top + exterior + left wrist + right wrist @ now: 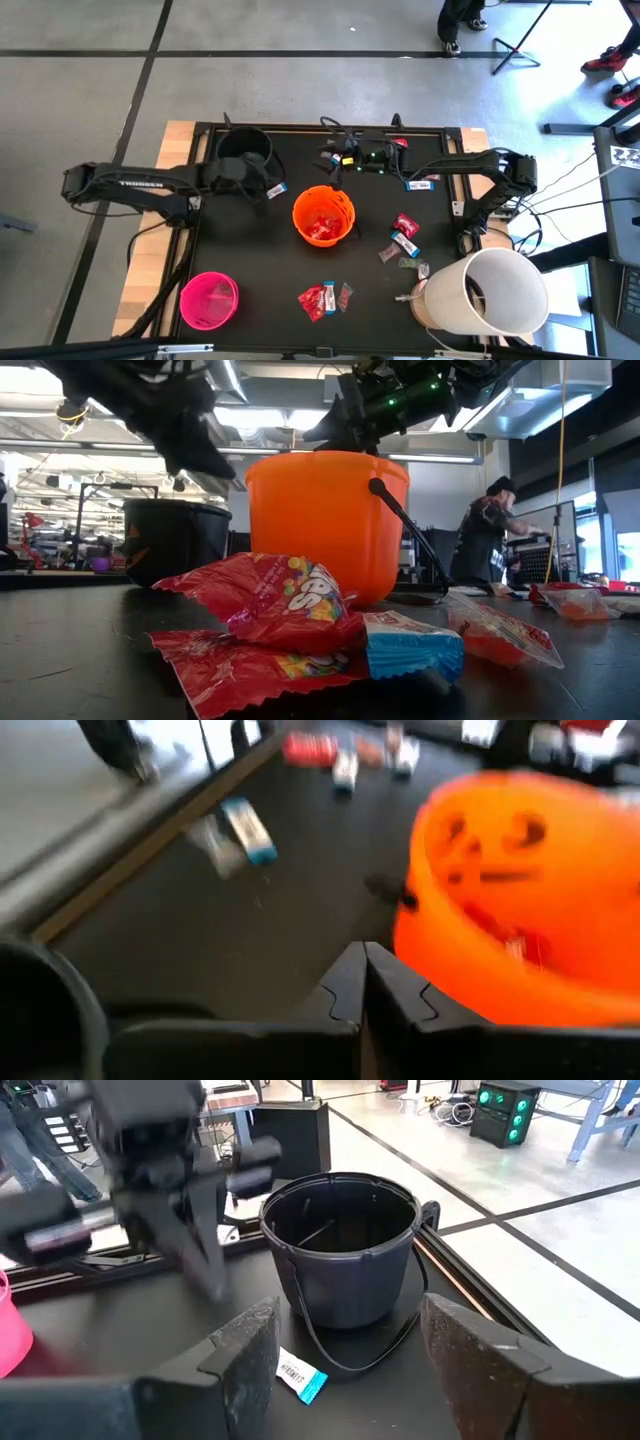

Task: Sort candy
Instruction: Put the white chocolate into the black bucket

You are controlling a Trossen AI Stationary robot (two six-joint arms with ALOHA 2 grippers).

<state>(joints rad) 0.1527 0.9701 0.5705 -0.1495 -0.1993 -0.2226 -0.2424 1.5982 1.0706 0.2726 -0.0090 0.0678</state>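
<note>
My left gripper [266, 186] [364, 982] is shut and empty, raised between the black bucket [245, 152] [340, 1245] and the orange bucket [323, 215] [530, 890]. Under it a blue-and-white candy [278, 190] [300, 1377] lies flat on the table. My right gripper [335, 160] [350, 1365] stands open and empty above the table's far middle, pointing toward the black bucket. Red candy [322, 230] lies in the orange bucket. More candy lies near the front edge [322, 298] [280, 605] and at the right [404, 238]. Another blue-and-white bar [422, 183] lies under the right arm.
A pink bucket [208, 300] stands at the near left and a large white bucket [490, 292] at the near right corner. My right wrist with green lights [372, 157] and cables sits at the far middle. A person [490, 540] stands beyond the table.
</note>
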